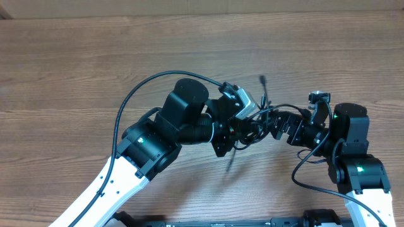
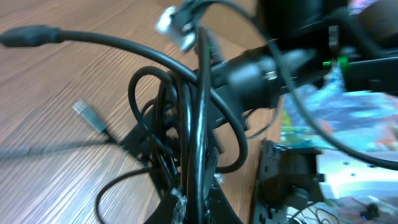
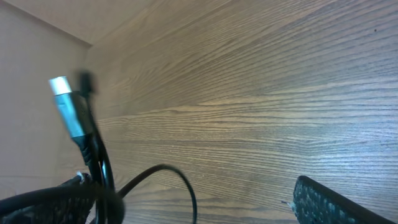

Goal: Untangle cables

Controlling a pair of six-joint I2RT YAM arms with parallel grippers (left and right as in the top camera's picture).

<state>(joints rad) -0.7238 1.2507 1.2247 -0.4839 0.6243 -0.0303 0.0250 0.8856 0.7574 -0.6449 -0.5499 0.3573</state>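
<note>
Fingers (image 2: 217, 208) of our left gripper (image 1: 235, 127) pinch the cables (image 1: 255, 120), a thin black tangle stretched sideways between it and our right gripper (image 1: 281, 125), which is open. One plug end (image 1: 262, 82) points toward the far edge of the wood-grain table (image 1: 95, 63). The cords look glossy and looped.

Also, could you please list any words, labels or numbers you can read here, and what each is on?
None can be read.
The colourful patch at the right of the left wrist view is too blurred to tell if it bears print.
The cables and the table show no lettering.
</note>
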